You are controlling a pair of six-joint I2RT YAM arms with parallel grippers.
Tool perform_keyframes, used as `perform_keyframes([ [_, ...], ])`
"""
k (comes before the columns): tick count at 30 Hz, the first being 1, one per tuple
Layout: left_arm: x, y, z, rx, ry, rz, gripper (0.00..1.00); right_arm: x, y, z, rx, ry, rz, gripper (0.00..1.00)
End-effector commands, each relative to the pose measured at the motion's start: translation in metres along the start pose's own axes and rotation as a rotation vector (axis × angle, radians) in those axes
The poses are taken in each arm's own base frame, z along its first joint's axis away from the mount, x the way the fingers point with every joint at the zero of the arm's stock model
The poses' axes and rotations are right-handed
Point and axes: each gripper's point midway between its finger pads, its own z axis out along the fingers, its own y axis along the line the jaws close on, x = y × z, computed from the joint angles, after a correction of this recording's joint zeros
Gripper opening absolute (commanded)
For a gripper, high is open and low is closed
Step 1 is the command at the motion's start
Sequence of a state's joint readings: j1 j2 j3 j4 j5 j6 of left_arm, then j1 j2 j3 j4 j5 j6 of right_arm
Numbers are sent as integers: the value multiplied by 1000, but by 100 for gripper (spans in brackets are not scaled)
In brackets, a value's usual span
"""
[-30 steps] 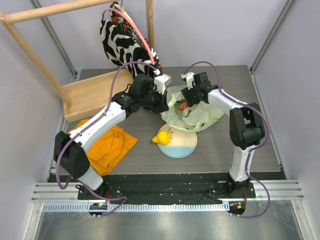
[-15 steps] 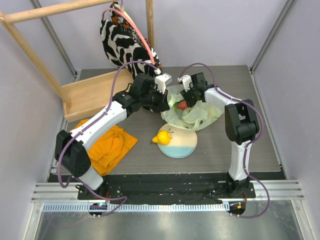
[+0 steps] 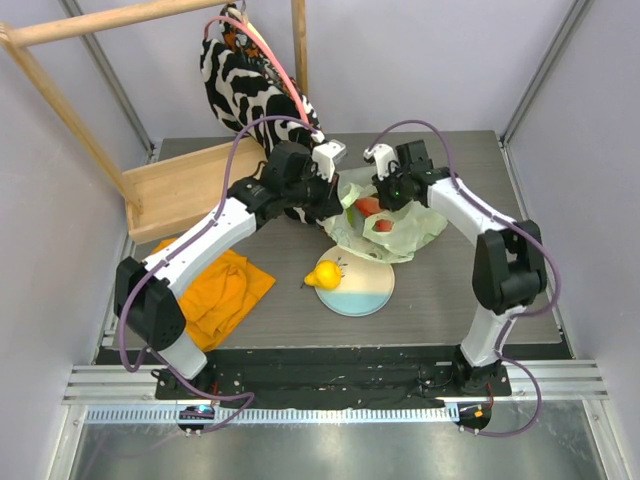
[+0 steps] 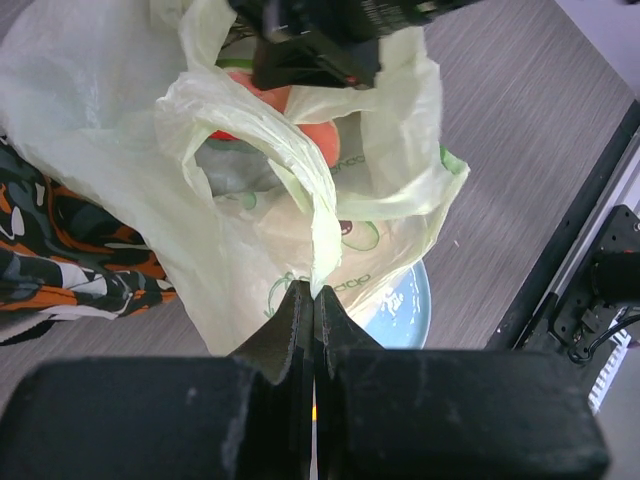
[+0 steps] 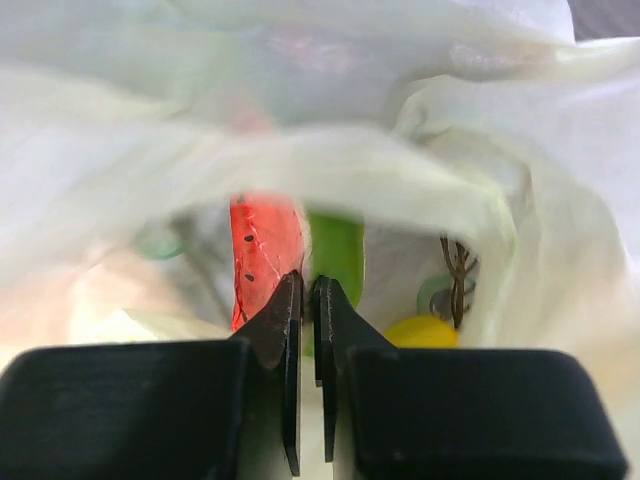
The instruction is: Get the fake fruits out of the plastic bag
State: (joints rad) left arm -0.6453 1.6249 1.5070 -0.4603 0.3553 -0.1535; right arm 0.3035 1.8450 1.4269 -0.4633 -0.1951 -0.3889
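The right gripper (image 5: 310,285) has shifted inside the bag's mouth over the last second, and its jaws, spread a moment ago, have drawn nearly together. They now appear to nip the lower edge of the watermelon slice (image 5: 262,250), which stands right at the fingertips with its red face on the left and its green rind on the right. The bite looks shallow. Just past the right fingertip lies a small yellow fruit (image 5: 425,332), still inside the plastic bag (image 4: 250,240).

The left gripper (image 4: 312,295) is pressed shut on a fold of the bag's rim, holding the mouth up and open. The right gripper's body sits just ahead of its tips.

From where I stand, the pull-out wants patience. The slice is glossy and caught only by its edge, so a slow, straight lift back through the mouth is safest. The left arm should keep its hold high, because loose film droops over the right fingers and could drag the slice loose. The plate (image 3: 365,292), with the pear (image 3: 323,275) on its rim, waits on my side of the grippers.
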Motion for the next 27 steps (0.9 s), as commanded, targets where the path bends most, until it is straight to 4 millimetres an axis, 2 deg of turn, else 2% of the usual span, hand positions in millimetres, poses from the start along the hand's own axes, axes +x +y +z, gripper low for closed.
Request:
perform_keyframes([
  [1,-29,0,1,-9,-78,-6,0,-37,15,-62,-22,-156,21,3],
  [2,-31,1,1,-12,-84,-15,0,-33,18,-65,-26,-154,25,2],
  [3,-30,1,2,-15,-84,-21,0,-37,20,-78,-20,-178,22,2],
  [8,-32,0,5,-12,-90,-64,0,-44,19,-107,17,-237,43,2],
  [10,-32,1,6,-14,-89,-69,0,-53,20,-120,26,-273,44,1],
  [11,-32,1,6,-14,-89,-69,0,-65,18,-132,31,-307,38,1],
  [12,-32,2,7,-19,-87,-72,0,-69,22,-142,15,-321,28,1],
  [14,-29,2,7,-22,-79,-73,0,-89,29,-175,3,-397,-25,1],
  [15,-29,4,8,-28,-78,-73,0,-87,44,-184,-65,-401,-49,2],
  [17,-29,4,7,-29,-78,-73,0,-87,60,-207,-110,-420,-131,1],
  [19,-30,6,9,-38,-80,-75,0,-64,88,-212,-206,-353,-190,1],
  [20,-31,8,9,-44,-81,-75,0,-43,102,-213,-243,-300,-231,1],
  [22,-35,8,10,-46,-89,-73,0,-25,129,-215,-307,-268,-306,1],
  [23,-38,8,10,-47,-95,-71,0,-10,140,-216,-334,-247,-329,1],
  [24,-37,9,13,-46,-90,-72,0,-4,161,-215,-376,-244,-409,1],
  [25,-39,9,14,-47,-93,-71,0,11,168,-207,-381,-206,-440,1],
  [27,-48,8,14,-46,-109,-65,0,20,182,-201,-398,-194,-505,1],
])
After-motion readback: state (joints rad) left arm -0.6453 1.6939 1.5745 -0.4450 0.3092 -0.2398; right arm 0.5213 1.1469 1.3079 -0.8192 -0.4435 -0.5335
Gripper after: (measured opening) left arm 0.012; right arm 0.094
